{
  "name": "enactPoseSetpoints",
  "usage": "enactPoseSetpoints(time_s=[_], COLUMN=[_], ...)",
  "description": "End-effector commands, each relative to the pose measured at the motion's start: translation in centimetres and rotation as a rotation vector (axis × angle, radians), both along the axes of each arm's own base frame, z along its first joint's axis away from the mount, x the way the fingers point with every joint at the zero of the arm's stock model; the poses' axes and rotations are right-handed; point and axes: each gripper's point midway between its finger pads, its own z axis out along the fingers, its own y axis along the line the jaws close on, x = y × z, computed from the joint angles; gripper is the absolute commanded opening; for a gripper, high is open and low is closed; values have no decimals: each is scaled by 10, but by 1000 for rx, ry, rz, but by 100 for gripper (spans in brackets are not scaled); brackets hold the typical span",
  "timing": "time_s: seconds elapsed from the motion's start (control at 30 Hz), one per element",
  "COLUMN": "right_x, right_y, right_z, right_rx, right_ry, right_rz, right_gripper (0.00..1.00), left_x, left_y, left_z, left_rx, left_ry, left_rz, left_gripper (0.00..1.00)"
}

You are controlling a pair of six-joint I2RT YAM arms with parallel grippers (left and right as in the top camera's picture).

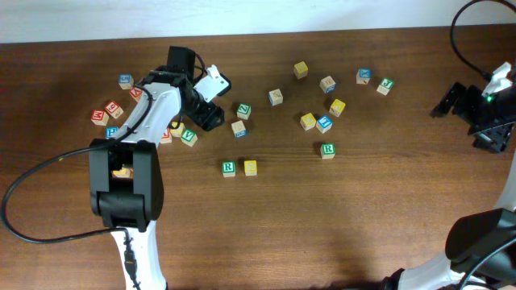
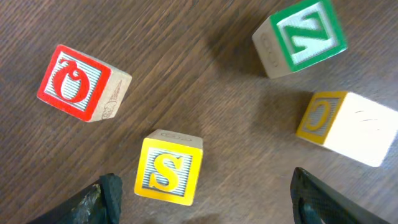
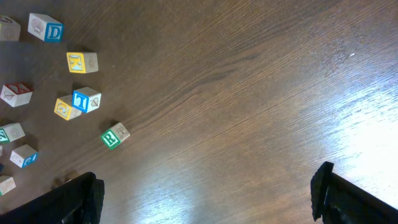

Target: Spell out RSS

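In the left wrist view a yellow S block [image 2: 168, 171] lies on the table just ahead of my open, empty left gripper [image 2: 205, 199], nearer the left finger. In the overhead view the left gripper [image 1: 201, 114] hovers over a cluster of blocks at the left. A green R block [image 1: 229, 167] and a yellow block [image 1: 250, 167] sit side by side at mid-table. A second green R block [image 1: 327, 150] lies to the right and also shows in the right wrist view [image 3: 114, 137]. My right gripper [image 3: 211, 202] is open and empty at the far right [image 1: 486, 113].
A red O block [image 2: 78, 83], a green block [image 2: 301, 37] and a yellow-and-white block [image 2: 345, 127] surround the S block. Several loose blocks lie along the back of the table [image 1: 326, 84] and at the far left [image 1: 106, 113]. A black cable [image 1: 32, 225] loops at the front left.
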Motion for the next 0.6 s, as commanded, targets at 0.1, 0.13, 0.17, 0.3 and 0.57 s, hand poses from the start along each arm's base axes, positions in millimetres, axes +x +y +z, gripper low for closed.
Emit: enactPoseSetpoints(time_s=[0.1, 0.13, 0.17, 0.3, 0.57], right_x=[0, 0, 0, 0, 0], right_y=[2, 2, 2, 2, 2], right_z=[0, 0, 0, 0, 0], right_rx=[7, 7, 7, 7, 7], right_ry=[0, 0, 0, 0, 0], right_rz=[-4, -4, -4, -4, -4], right_gripper=[98, 98, 98, 98, 98], left_x=[3, 4, 5, 10, 8], left_y=[6, 6, 6, 5, 5], left_z=[-3, -3, -2, -1, -4], left_rx=[17, 17, 17, 14, 10], left_ry=[-36, -40, -44, -64, -59], left_rz=[-29, -28, -28, -28, -29], left_gripper=[73, 72, 70, 67, 68])
